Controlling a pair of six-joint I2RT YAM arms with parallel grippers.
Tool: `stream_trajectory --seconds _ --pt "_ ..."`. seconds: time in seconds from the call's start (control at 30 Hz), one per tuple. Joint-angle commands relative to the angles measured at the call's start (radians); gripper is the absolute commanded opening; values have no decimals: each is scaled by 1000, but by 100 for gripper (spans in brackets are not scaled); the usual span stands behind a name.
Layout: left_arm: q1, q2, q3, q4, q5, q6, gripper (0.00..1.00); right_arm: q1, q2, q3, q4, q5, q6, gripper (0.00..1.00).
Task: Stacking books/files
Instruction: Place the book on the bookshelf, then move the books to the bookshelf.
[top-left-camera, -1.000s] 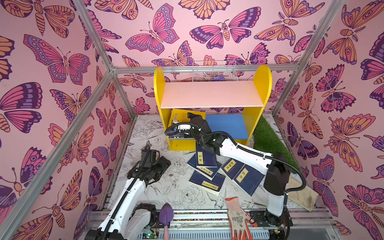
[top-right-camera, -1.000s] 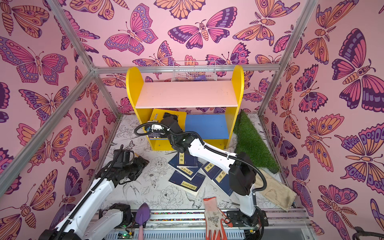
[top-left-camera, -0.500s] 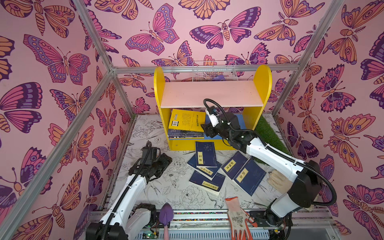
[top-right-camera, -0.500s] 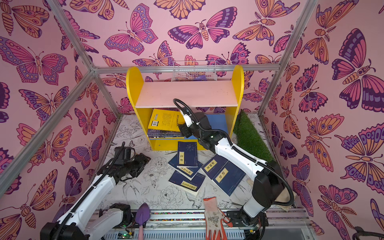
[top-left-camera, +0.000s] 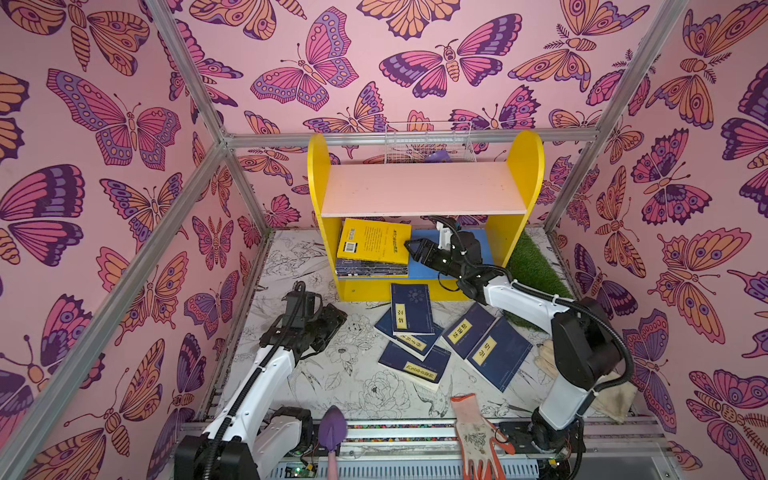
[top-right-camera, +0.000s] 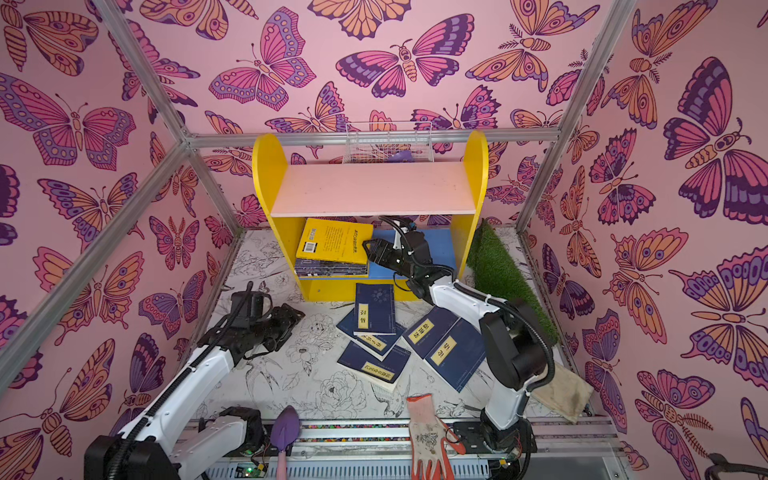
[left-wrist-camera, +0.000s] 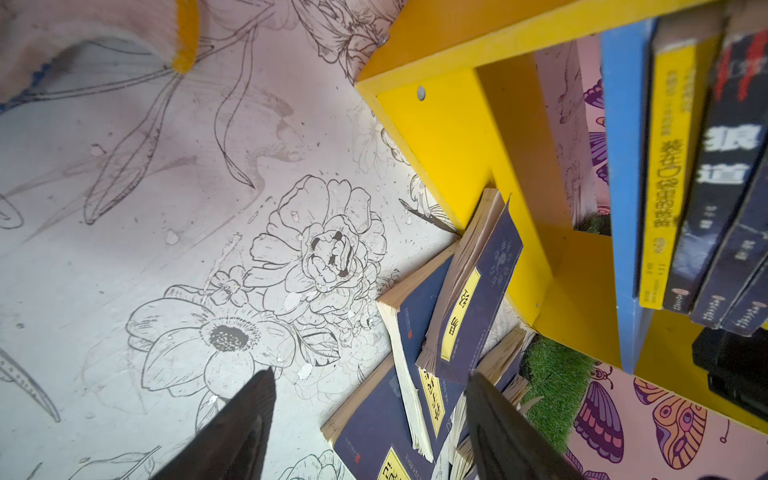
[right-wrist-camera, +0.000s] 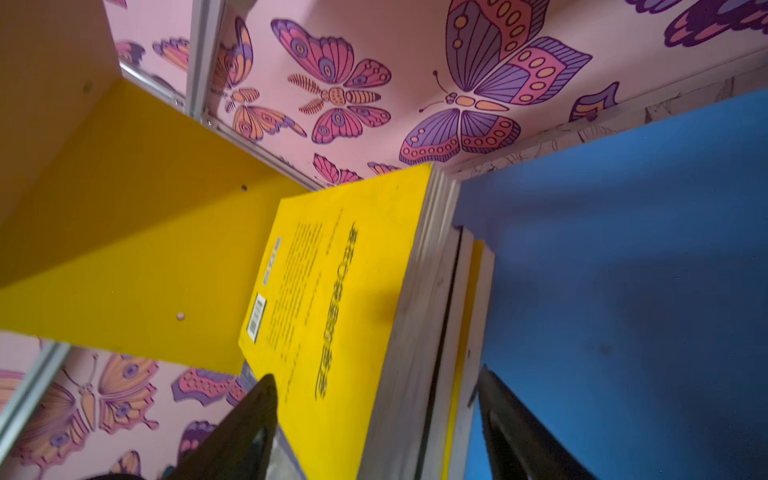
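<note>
A second ago my right gripper (top-left-camera: 412, 248) was reaching into the left end of the yellow bookshelf (top-left-camera: 320, 174). It has since swung out to the right and come back, and now hangs over the bookshelf's blue lower board (right-wrist-camera: 623, 249), just right of the stack of books (top-left-camera: 370, 269) lying at that board's left end. The left arm has barely shifted.

The right jaws stand apart and hold nothing. In the right wrist view the stack's page edges run between the two fingers (right-wrist-camera: 249, 415). I cannot tell whether a tip touches the yellow book (top-left-camera: 374, 241) on top of the stack, which lies back cover up with its barcode showing.

My left gripper (top-left-camera: 330, 318) hovers over the flower-print mat (top-left-camera: 361, 395) in front of the bookshelf's left end, with its jaws open and empty.

In the left wrist view the stack shows a yellow spine, a black one (left-wrist-camera: 731, 145) and darker ones below.

Five navy books (top-left-camera: 496, 353) with yellow title labels lie scattered on the mat in front of the bookshelf. The leaning navy book (top-left-camera: 409, 309) rests its far edge against the bookshelf's front and lies over one other.

The white-and-orange work glove (top-left-camera: 478, 432) and a purple trowel (top-left-camera: 332, 432) lie at the mat's near edge, farthest from the bookshelf.
</note>
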Motion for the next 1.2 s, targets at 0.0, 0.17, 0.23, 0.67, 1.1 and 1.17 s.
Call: stream_trajectory --seconds 0.0,0.17,0.23,0.67,1.1,1.17 --pt "-5 -22 -28 2 12 -14 74 -24 68 122 37 -54 87 76" --pt "-6 -39 -33 1 6 -15 74 -40 153 258 -50 -75 40 76" --pt "-6 -38 -33 2 6 -15 75 -46 182 296 -77 -78 25 76" --pt "-6 -30 -34 2 0 -12 73 -60 267 399 -179 -84 -27 76" --pt "-5 8 -34 5 5 -16 73 -61 325 511 -187 -143 -47 76" --pt "-7 14 -33 7 8 -15 73 -60 318 509 -193 -141 -61 76"
